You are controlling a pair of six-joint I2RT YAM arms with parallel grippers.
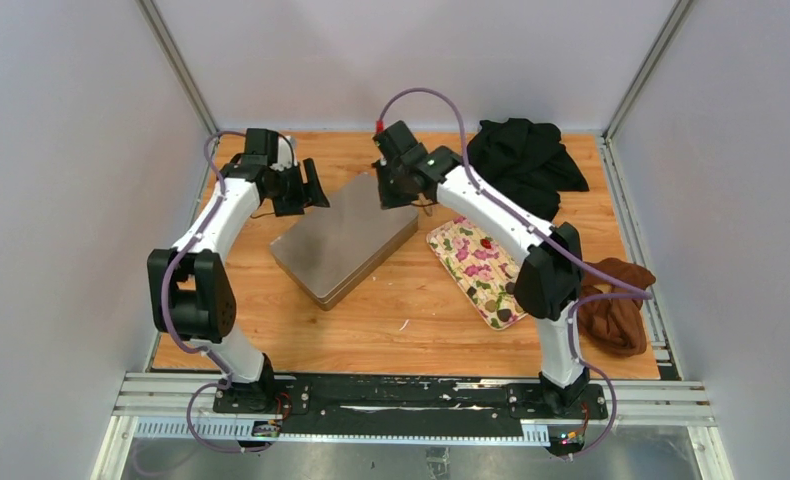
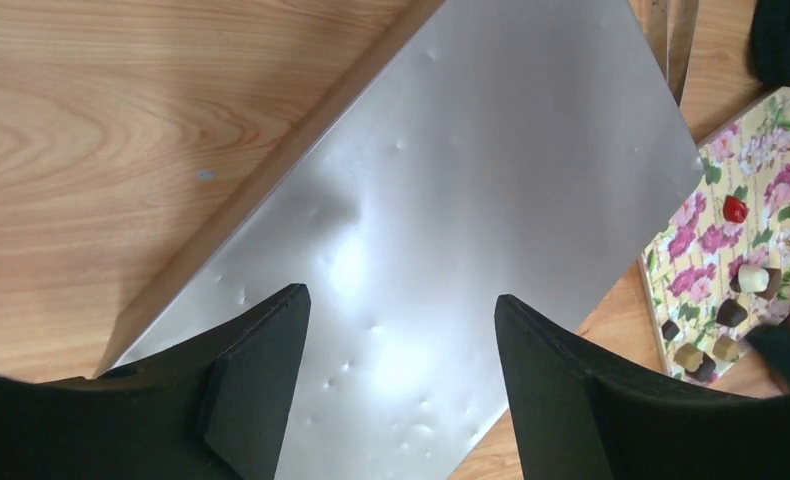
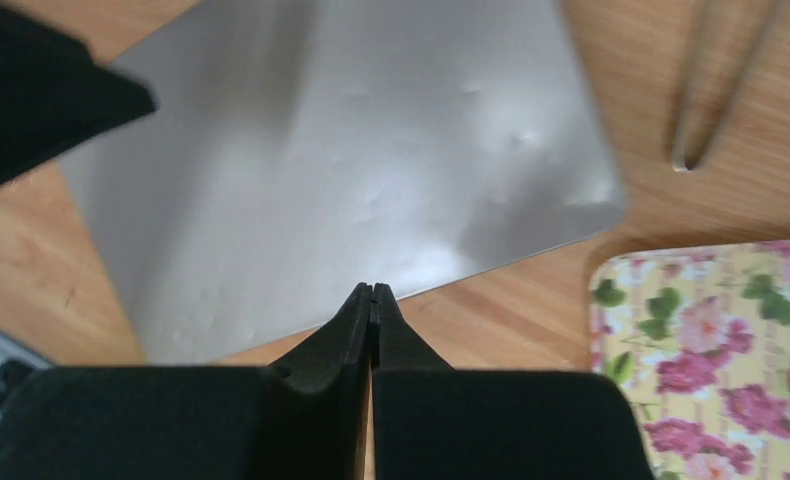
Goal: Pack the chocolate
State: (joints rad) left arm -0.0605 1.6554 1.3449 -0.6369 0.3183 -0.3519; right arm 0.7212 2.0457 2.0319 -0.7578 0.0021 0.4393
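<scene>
Several small dark chocolate pieces [image 2: 731,313] lie on the flower-print tray [image 2: 761,160], along with a pale piece and a red one [image 2: 735,209]. A closed silver tin [image 1: 343,238] sits in the middle of the table, left of the tray [image 1: 451,240]. My left gripper [image 2: 401,295] hovers open above the tin's dented lid [image 2: 471,180] with nothing between its fingers. It is over the left part of the lid. My right gripper [image 3: 371,291] is shut and empty, above the right part of the tin's lid, near the tray's end [image 3: 711,350].
A black cloth [image 1: 526,160] lies at the back right, and a rust-brown cloth [image 1: 616,305] sits at the right edge beside the right arm. Thin metal tongs [image 3: 711,90] lie on the wood behind the tray. Grey walls close in the table on three sides.
</scene>
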